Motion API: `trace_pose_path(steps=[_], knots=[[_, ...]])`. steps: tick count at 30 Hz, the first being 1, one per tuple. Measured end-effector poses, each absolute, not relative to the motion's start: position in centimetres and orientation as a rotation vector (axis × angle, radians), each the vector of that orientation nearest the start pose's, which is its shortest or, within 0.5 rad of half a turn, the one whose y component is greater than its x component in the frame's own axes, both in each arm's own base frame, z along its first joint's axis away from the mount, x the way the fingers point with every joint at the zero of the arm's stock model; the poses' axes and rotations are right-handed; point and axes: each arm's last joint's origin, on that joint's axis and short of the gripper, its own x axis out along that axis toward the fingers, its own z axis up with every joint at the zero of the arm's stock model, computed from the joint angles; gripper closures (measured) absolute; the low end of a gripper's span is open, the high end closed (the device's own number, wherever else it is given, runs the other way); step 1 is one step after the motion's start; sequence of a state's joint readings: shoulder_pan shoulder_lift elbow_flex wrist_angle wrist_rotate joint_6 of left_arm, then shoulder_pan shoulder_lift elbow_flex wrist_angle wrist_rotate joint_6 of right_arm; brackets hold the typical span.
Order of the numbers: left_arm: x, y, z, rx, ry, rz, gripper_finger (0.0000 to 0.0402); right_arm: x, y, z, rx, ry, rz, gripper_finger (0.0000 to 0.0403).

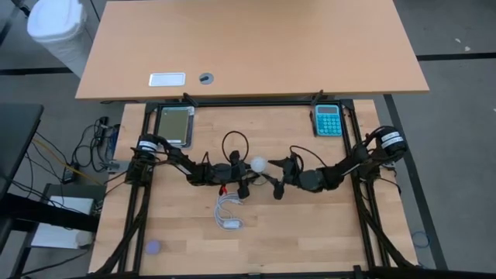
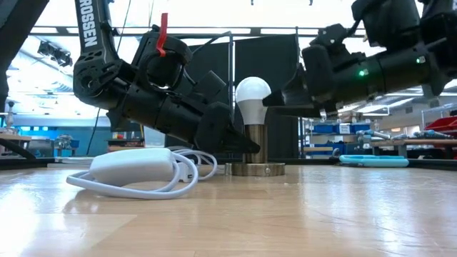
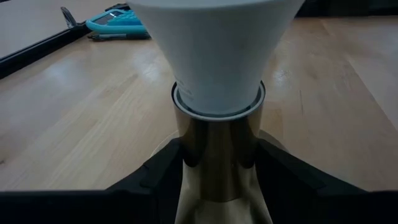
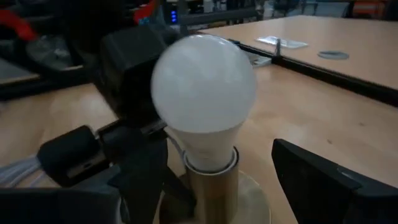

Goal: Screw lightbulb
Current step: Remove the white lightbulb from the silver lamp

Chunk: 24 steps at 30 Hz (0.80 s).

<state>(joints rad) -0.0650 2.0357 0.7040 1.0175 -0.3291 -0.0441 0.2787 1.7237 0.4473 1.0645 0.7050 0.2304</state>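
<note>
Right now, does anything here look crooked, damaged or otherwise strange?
Nothing stands out. The lightbulb stands upright in its brass socket, the left claw closed on the socket, the right claw open beside the bulb.

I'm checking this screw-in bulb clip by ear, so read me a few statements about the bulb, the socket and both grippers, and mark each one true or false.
1. The lightbulb stands upright in the brass socket. True.
2. The left gripper clamps the bulb's globe. False: its fingers sit either side of the socket post, below the bulb.
3. The right gripper is open around the bulb. True.
4. The white cable is wound around the bulb. False: it lies coiled on the table beside the socket.
5. A teal calculator lies at the table's far edge. True.
</note>
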Motion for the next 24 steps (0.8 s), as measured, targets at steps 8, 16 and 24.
trace_pose_path(steps=[8,16,24], knots=[[34.5,-1.3,8.6,0.011,0.301,0.28,0.0213,29.3,6.4,10.8,0.161,0.161,-0.465,0.0112],[34.5,-1.3,8.6,0.011,0.304,0.284,0.0213,31.5,6.8,9.6,0.11,0.085,-0.545,0.0112],[34.4,-1.3,8.5,0.011,0.308,0.284,0.0213,31.6,6.6,8.9,0.107,-0.006,-0.598,0.0146]])
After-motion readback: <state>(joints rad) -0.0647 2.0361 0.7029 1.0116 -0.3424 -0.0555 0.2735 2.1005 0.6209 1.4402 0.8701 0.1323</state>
